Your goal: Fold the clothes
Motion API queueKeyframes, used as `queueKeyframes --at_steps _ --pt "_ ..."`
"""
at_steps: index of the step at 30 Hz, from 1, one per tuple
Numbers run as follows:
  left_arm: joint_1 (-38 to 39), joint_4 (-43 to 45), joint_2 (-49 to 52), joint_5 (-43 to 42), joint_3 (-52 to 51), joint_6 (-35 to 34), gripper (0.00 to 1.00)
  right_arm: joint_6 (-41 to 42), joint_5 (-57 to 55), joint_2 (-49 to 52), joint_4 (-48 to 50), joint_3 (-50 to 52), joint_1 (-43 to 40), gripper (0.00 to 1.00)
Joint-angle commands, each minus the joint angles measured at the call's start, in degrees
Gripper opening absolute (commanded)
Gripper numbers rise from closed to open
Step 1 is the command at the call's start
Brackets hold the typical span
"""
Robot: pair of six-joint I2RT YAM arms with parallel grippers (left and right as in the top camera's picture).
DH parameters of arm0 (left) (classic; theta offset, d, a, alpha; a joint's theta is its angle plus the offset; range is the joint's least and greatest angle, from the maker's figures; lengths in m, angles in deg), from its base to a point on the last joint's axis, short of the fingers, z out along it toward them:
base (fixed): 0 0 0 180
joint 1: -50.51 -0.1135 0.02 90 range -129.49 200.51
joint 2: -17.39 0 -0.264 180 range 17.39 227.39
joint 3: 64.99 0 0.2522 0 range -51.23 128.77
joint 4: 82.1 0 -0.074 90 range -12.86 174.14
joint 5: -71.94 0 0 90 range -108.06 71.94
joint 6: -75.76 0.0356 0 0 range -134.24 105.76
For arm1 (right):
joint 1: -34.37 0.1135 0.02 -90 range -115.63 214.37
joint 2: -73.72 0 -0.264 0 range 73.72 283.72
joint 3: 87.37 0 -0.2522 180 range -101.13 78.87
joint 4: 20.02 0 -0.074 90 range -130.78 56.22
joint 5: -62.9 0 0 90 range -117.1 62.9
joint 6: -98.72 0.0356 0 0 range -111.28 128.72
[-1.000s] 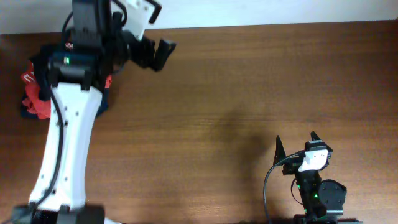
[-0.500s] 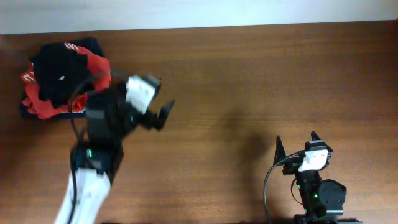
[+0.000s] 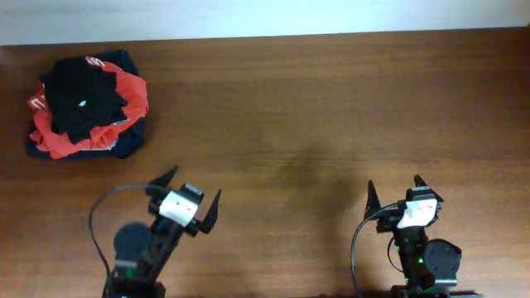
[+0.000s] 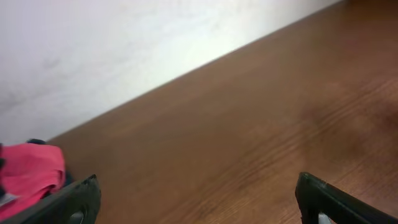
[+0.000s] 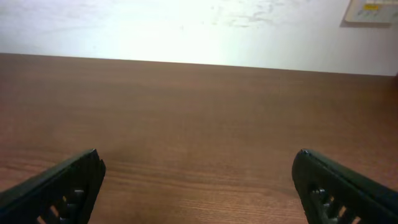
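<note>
The clothes (image 3: 73, 93), a black garment with a small white tag, lie bunched on top of a pile at the table's far left corner. My left gripper (image 3: 195, 185) stands open near the front edge, well in front of the pile and to its right, holding nothing. In the left wrist view its fingers (image 4: 79, 200) spread wide over bare wood, and the black garment is not visible there. My right gripper (image 3: 394, 182) is open at the front right, far from the pile. The right wrist view shows only wood between that gripper's fingers (image 5: 69, 186).
Under the black garment lie an orange-red shirt (image 3: 126, 93) with white lettering and a navy-blue garment (image 3: 128, 142). A corner of the red shirt (image 4: 28, 177) shows at the left edge of the left wrist view. A pale wall (image 5: 186, 28) runs behind the table's far edge.
My left arm has pulled back from over the pile at the far left to the table's front edge, uncovering the black garment on top. The right arm has not moved.
</note>
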Motion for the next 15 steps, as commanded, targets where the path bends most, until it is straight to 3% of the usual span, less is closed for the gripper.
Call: queueKeyframes --at_steps 1,15 --pt "-0.3 0.1 -8.3 2.1 -4.9 -0.2 1.0 -0.1 -0.5 -0.5 -0.3 0.3 0.5 0.99" --pt "-3.9 -2.6 -24.2 5.7 -10.3 -0.2 1.0 -0.1 -0.5 -0.5 -0.3 0.3 0.5 0.99"
